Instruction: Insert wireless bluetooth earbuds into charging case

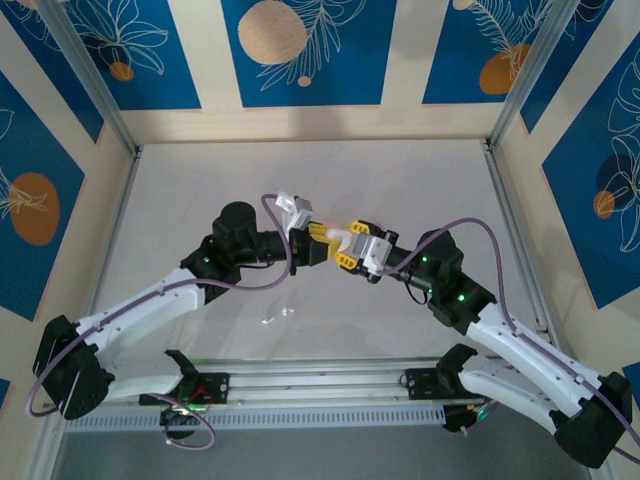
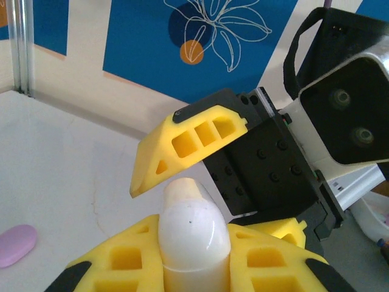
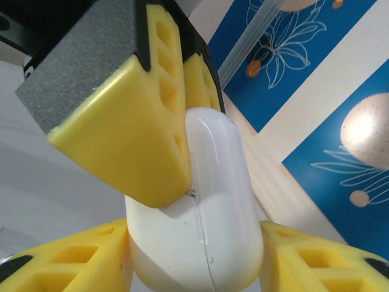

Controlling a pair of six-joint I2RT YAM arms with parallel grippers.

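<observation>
Overhead, white table [image 1: 400, 180], floral walls [image 1: 100, 50], white case [image 1: 336, 238]

No readable text, labels or numbers. The white charging case [image 3: 206, 201] is plain, and the wall panels [image 1: 300, 50] carry only flower, leaf and circle prints.

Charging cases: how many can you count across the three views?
2. A white case gripped in the left gripper's jaws above the table; a purple case lying on the table. Others may be hidden.

Two pincers: left pincer [image 1: 322, 240], right pincer [image 1: 348, 251]; one white case [image 1: 335, 237]; one lilac case [image 2: 15, 244]; two white buds [image 1: 267, 321].
</observation>
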